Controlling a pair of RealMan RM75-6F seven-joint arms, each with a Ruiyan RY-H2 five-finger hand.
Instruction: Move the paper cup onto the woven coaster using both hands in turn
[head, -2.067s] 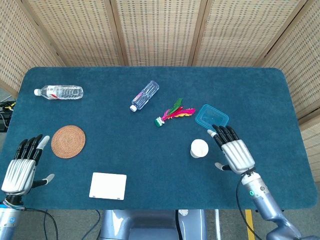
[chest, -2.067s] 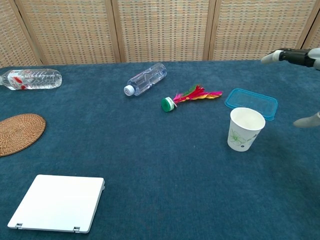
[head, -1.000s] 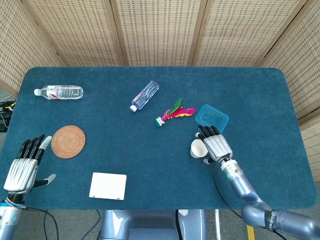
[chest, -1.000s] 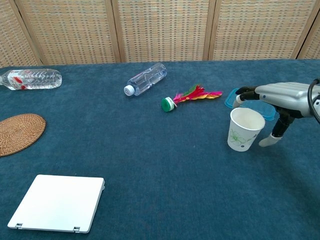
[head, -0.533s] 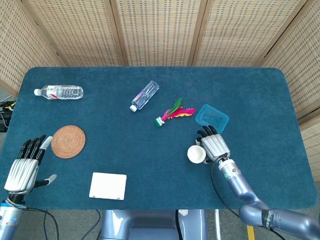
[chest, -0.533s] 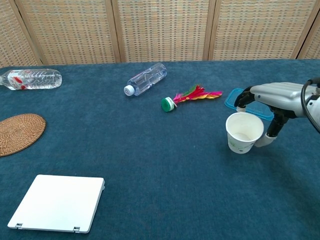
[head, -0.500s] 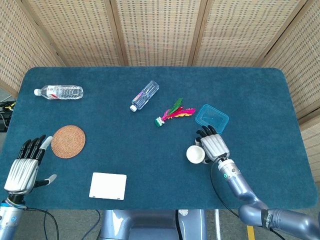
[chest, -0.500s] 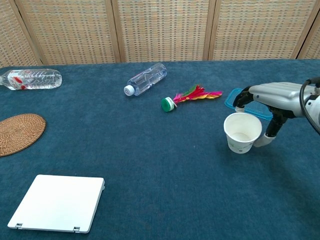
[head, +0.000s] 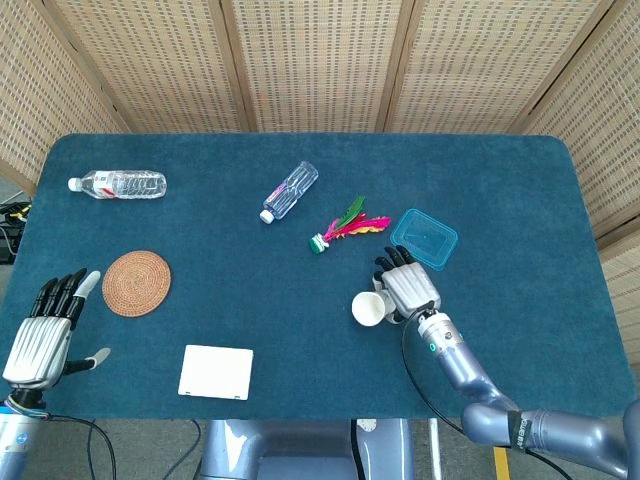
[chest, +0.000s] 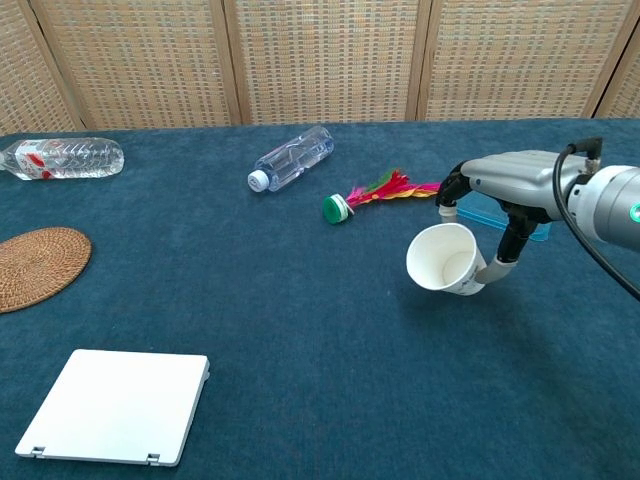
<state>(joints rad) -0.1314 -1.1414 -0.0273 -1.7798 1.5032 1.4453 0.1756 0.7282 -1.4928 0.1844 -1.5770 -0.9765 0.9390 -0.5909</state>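
Observation:
The white paper cup hangs above the blue cloth, tilted with its mouth toward the left. My right hand holds it from the right side, fingers on the far side and thumb on the near side. The round woven coaster lies flat far off on the left side of the table. My left hand hovers open at the near left corner, just left of the coaster, holding nothing; the chest view does not show it.
A blue plastic lid lies just behind my right hand. A feathered shuttlecock and a clear bottle lie mid-table, another bottle at far left. A white flat box sits near the front edge.
My right hand closed around the cup, lifted it off the cloth and carried it leftward, tipping its mouth to the left. The left hand stayed nearly still.

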